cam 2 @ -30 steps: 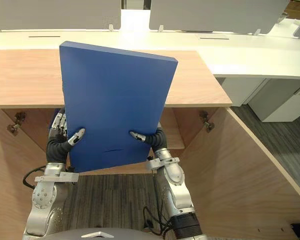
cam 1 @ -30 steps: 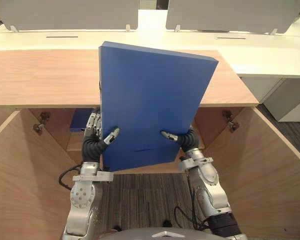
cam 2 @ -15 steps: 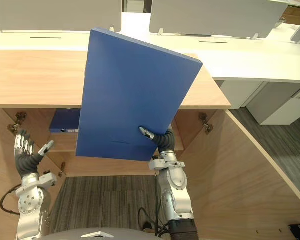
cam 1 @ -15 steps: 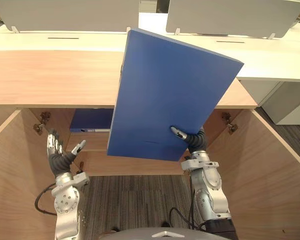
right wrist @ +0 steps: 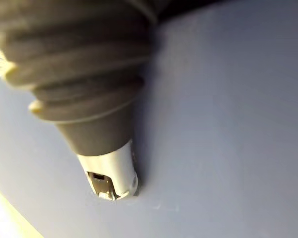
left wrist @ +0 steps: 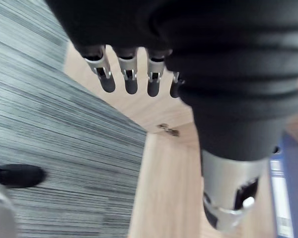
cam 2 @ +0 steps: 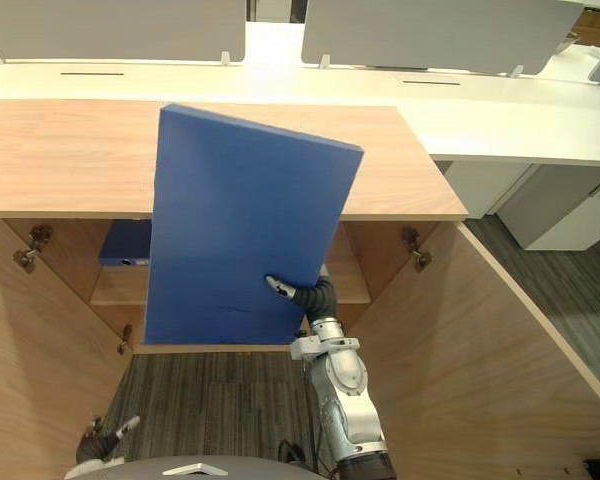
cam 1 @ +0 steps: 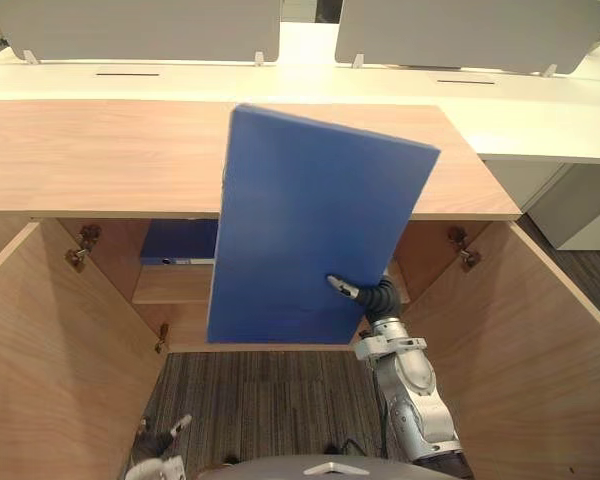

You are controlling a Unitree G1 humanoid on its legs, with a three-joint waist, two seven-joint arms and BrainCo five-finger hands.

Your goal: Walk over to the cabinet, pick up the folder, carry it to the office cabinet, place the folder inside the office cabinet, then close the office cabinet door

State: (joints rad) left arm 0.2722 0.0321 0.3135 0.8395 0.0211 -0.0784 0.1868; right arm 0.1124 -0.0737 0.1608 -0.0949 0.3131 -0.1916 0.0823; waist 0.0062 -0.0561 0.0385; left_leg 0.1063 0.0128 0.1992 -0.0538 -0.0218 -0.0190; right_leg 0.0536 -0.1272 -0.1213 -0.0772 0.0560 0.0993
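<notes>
- Right now the blue folder (cam 1: 310, 230) is up in front of the open office cabinet (cam 1: 100, 155). It stands on end with its broad face toward the head camera and its top leaning toward the robot's right.
- From the head camera, the folder's upper part covers a stretch of the cabinet's wooden top. Its lower edge sits level with the front lip of the cabinet's floor, and I cannot tell whether it rests there or hangs just clear.
- My right hand (cam 1: 345, 288) has hold of the folder near its lower right corner. The thumb is pressed flat on the front face, and the right wrist view shows its tip (right wrist: 111, 186) against the blue surface.
- That hand's other fingers are behind the folder, so I can only judge the pinch from the thumb side.
- My left hand (cam 2: 102, 443) is low at the robot's left, over the striped grey carpet (cam 1: 270, 400) and well apart from the folder.
- In its own wrist view the fingers (left wrist: 129, 75) hang loose and nearly straight, with nothing between them and the thumb.
- Both cabinet doors are swung wide, the left door (cam 1: 50, 340) and the right door (cam 1: 520, 330) flanking the opening.
- A second blue folder (cam 1: 180, 242) lies flat on the shelf inside, toward the left, partly hidden behind the one I am holding.
- Beyond the cabinet runs a white desk (cam 1: 540, 110) with grey screens (cam 1: 140, 25) standing on it.
</notes>
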